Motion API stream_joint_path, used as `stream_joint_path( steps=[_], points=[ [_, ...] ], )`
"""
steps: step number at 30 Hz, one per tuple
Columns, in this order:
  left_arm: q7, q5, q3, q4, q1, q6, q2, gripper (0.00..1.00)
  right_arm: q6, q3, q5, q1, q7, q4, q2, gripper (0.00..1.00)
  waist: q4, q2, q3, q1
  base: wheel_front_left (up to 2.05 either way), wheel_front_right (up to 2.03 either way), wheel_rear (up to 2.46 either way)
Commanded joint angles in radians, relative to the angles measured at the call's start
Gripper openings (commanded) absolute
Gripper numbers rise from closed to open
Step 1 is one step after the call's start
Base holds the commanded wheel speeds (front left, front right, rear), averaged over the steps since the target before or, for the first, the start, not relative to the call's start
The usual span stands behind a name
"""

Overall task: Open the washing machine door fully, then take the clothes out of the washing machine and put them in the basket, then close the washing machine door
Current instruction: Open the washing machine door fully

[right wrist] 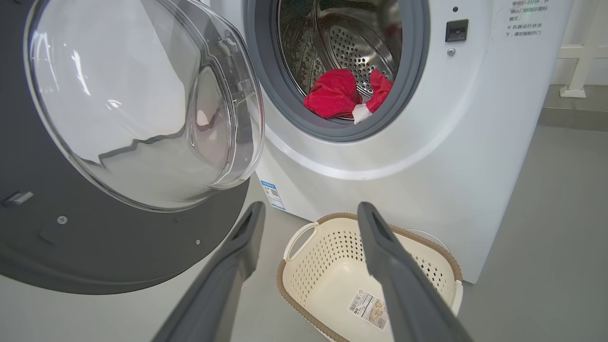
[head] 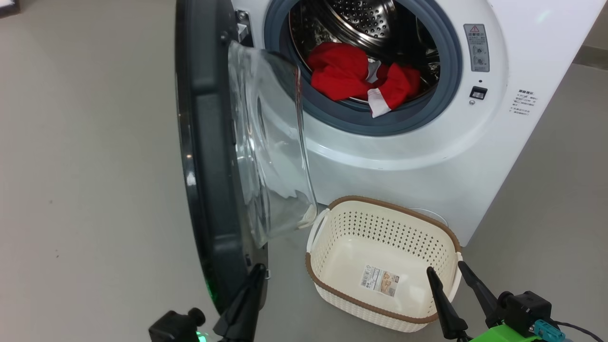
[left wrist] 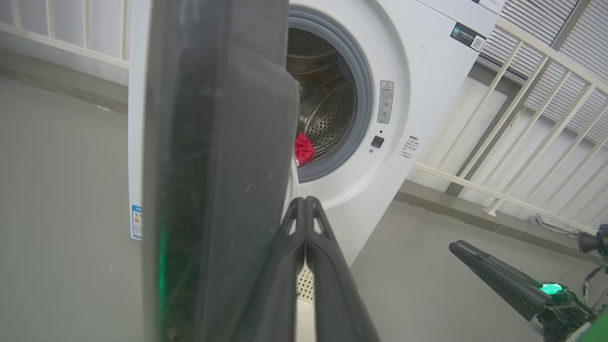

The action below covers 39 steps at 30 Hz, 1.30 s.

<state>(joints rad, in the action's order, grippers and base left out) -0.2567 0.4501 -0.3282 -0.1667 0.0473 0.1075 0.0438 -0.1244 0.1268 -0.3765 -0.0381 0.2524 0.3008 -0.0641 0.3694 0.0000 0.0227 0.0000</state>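
Left end effector (head: pixel 259 269), closed, beside the washing machine door's (head: pixel 209 142) rim; right end effector (head: pixel 445 267) spread.

A warning triangle (head: pixel 474 29) heads the grey label (head: pixel 476 52) on the washing machine (head: pixel 522 152); other print unreadable.

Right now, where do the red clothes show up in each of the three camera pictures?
Head view: the red clothes lie top centre, at the drum's front.
Left wrist view: red clothes at centre, just right of the washing machine door.
Right wrist view: red clothes upper centre, inside the drum.
Shared landmark: the grey rubber gasket ringing the opening.
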Motion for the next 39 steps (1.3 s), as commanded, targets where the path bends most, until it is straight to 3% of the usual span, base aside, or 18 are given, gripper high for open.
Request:
stream_joint_path(
  steps=[1,17,39],
  points=[
    [-0.005,-0.002,0.063,0.015,0.041,-0.005,0.006,0.0,-0.006,0.022,0.007,0.041,0.009,-0.025,-0.009,1.0,0.002,0.0,-0.001,0.0,0.0,0.0,0.0],
    [-0.005,-0.063,0.335,0.018,0.025,0.001,0.013,0.0,-0.006,0.013,0.011,0.043,0.009,-0.034,0.0,1.0,0.019,0.0,0.016,0.0,0.0,0.0,0.0],
    [-0.005,-0.13,0.683,-0.17,0.243,0.019,0.081,0.0,-0.006,0.015,0.031,0.09,0.009,-0.03,-0.016,1.0,0.0,0.0,0.102,0.0,0.0,0.0,0.0]
  ],
)
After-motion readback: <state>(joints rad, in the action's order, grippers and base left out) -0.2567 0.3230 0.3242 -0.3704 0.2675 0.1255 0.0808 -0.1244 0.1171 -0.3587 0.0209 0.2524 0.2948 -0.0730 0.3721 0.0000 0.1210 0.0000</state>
